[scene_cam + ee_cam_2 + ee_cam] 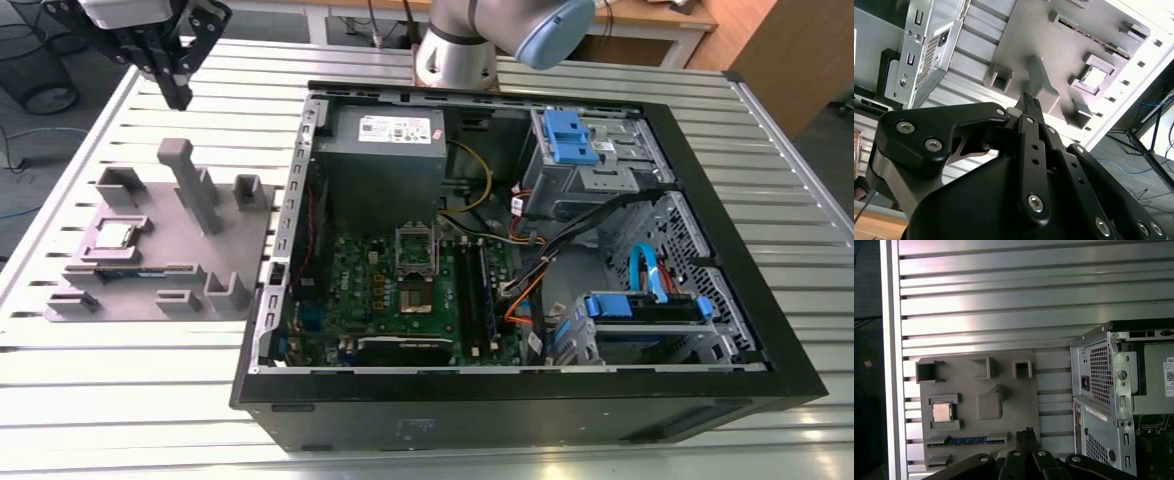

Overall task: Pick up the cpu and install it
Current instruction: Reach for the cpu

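The cpu (pixel 114 235), a small square chip with a silvery top, lies in a recess of the grey holder block (pixel 160 225) at the exterior view's left. It also shows in the first wrist view (pixel 942 412) and the second wrist view (pixel 1095 77). My gripper (pixel 176 98) hangs high above the slatted table behind the block, well clear of the cpu, its black fingers shut together with nothing between them. The fingertips (pixel 1029 101) point toward the block. In the open computer case, the silver-framed socket (pixel 416 255) sits on the green motherboard.
A blue memory stick (pixel 966 441) lies in a slot of the holder block (pixel 1004 385), beside tall grey posts (pixel 194 185). The black computer case (pixel 534 400) takes up the table's middle and right. Inside it are cables and blue drive brackets (pixel 567 135).
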Controlling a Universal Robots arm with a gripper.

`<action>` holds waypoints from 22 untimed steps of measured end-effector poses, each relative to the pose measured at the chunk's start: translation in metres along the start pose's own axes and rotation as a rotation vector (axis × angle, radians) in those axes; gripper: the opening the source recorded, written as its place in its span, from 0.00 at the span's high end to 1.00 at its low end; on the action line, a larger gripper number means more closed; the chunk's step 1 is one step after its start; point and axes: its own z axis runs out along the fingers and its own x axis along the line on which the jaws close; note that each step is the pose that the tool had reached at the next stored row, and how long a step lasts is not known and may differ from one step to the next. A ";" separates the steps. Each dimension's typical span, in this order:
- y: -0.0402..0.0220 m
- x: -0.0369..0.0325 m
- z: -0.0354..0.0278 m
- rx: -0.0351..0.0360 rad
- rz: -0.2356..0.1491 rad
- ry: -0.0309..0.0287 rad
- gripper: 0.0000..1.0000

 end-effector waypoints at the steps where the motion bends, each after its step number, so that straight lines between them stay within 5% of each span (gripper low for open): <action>1: -0.0002 0.0018 0.0006 0.0000 0.000 -0.0001 0.89; 22: -0.0049 0.0434 0.0137 0.0020 0.000 0.0000 0.89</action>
